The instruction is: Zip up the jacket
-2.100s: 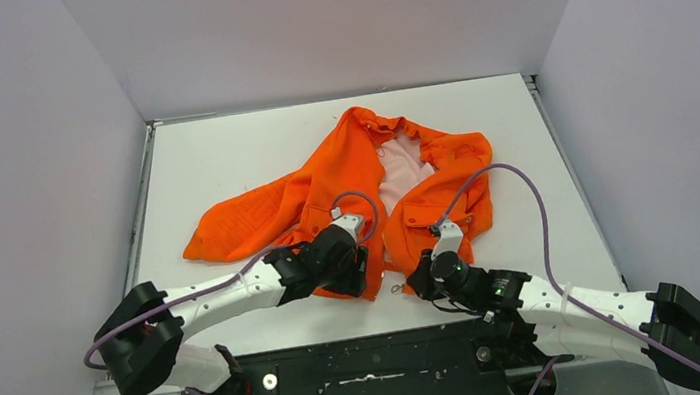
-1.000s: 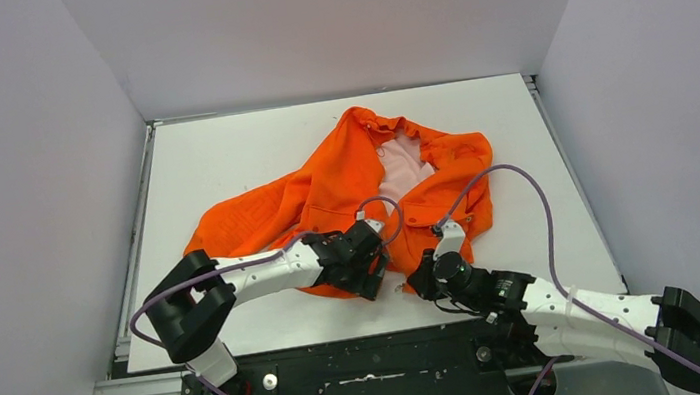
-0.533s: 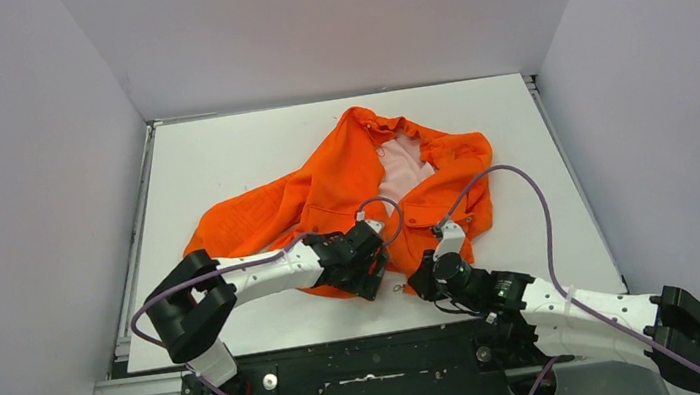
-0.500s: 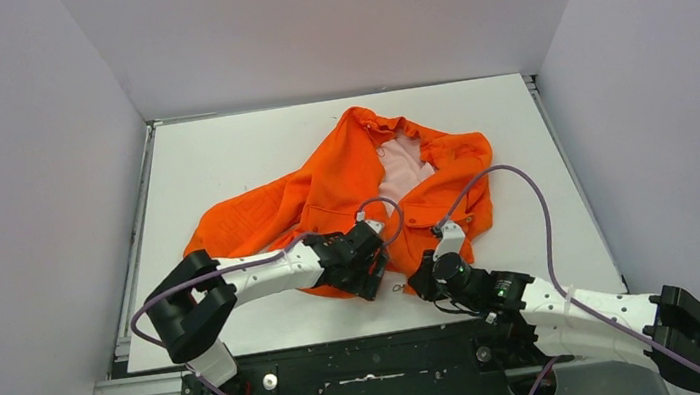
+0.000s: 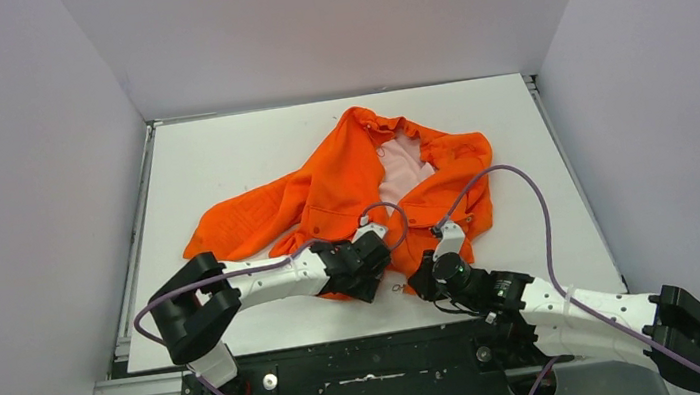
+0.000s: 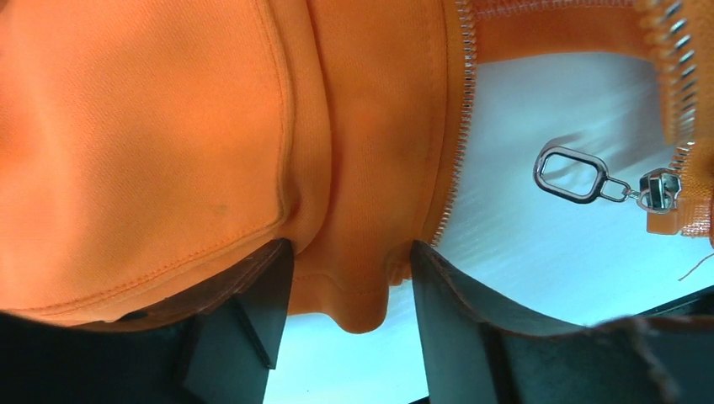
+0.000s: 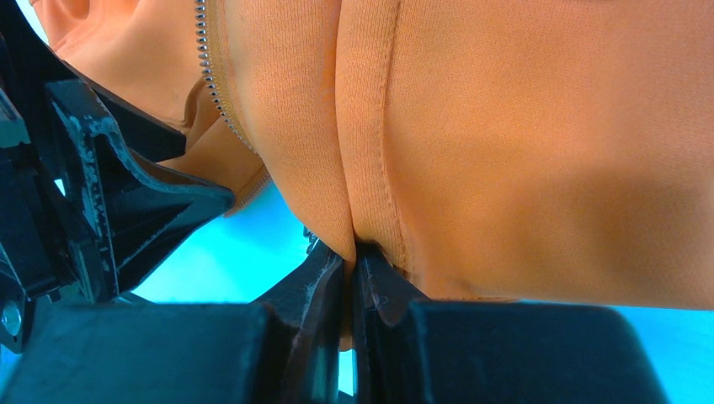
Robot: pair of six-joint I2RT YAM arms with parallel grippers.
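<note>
Top external view: the jacket (image 5: pixel 355 192) lies crumpled on the white surface (image 5: pixel 220 153), its front open and the pink lining (image 5: pixel 401 166) showing. Nothing is zipped yet, I'd say. In the left wrist view the slider (image 6: pixel 661 189) and its ring pull (image 6: pixel 572 174) sit at the foot of one side, apart from the bare tooth row (image 6: pixel 455 135). Both arms reach low and flat to the near hem (image 6: pixel 358 307). The left gripper (image 6: pixel 349 290) is closing its half-open jaws round a thick fold of it. The right gripper (image 7: pixel 349 265) pinches the opposite hem, jaws nearly together. Joining the two ends is what's left.
</note>
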